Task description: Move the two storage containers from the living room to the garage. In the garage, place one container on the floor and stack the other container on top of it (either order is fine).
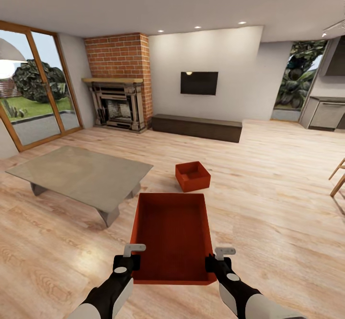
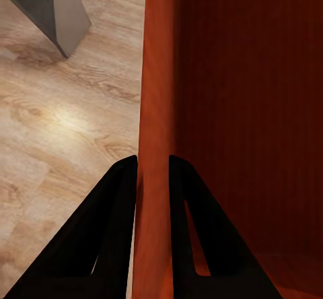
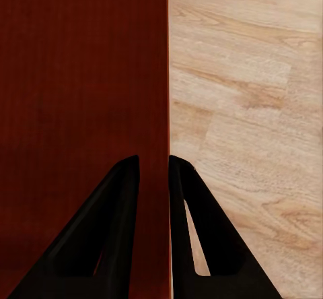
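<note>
Both claws clamp one red box [image 1: 172, 233]: the left gripper [image 1: 128, 260] pinches its left wall, the right gripper [image 1: 216, 261] its right wall, a finger [image 2: 111, 225] on each side of the thin wall. That box hangs over the plank floor [image 1: 278, 204], long axis pointing away from the robot. Ahead sits the second box [image 1: 192, 176], turned slightly, just right of the grey table [image 1: 76, 173]. Beyond stand a brick fireplace [image 1: 118, 82], wall TV [image 1: 199, 83] and a low dark bench [image 1: 196, 127].

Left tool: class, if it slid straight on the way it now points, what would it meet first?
Probably nothing new: the left tool already straddles the held storage container's side wall and would run along it.
</note>
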### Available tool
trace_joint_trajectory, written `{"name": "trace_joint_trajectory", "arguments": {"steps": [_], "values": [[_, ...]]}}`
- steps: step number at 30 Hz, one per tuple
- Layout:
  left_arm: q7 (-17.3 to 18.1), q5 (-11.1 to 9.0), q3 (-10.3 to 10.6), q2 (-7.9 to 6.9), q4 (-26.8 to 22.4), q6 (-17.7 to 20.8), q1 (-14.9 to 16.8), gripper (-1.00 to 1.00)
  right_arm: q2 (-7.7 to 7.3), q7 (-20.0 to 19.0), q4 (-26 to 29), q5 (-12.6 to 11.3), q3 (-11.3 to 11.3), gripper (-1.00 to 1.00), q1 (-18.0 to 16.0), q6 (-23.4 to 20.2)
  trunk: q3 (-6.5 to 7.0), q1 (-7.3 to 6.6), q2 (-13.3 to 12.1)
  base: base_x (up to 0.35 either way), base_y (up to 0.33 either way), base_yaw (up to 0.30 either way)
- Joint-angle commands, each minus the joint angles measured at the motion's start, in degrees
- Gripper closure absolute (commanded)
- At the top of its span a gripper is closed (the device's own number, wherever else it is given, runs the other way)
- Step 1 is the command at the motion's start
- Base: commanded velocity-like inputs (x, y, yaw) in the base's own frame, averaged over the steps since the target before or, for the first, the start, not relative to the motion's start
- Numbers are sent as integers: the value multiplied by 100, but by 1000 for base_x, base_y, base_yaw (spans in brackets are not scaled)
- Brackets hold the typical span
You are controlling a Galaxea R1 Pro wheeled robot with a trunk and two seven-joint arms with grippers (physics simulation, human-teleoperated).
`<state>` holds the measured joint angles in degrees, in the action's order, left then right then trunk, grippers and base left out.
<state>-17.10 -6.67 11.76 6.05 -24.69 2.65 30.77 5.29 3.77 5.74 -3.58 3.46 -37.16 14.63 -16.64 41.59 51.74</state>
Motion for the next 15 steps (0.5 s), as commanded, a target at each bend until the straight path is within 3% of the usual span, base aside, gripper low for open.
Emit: {"name": "trace_joint_trajectory", "arguments": {"steps": [1, 15], "values": [[-70, -450, -16, -7, -63, 34, 8, 100, -1, 1, -12, -64, -32, 100, -1, 19, 2, 1, 5, 0, 0, 0], [-70, -450, -16, -7, -63, 34, 8, 100, -1, 1, -12, -64, -31, 100, -2, 22, 131, 1, 5, 0, 0, 0]]}}
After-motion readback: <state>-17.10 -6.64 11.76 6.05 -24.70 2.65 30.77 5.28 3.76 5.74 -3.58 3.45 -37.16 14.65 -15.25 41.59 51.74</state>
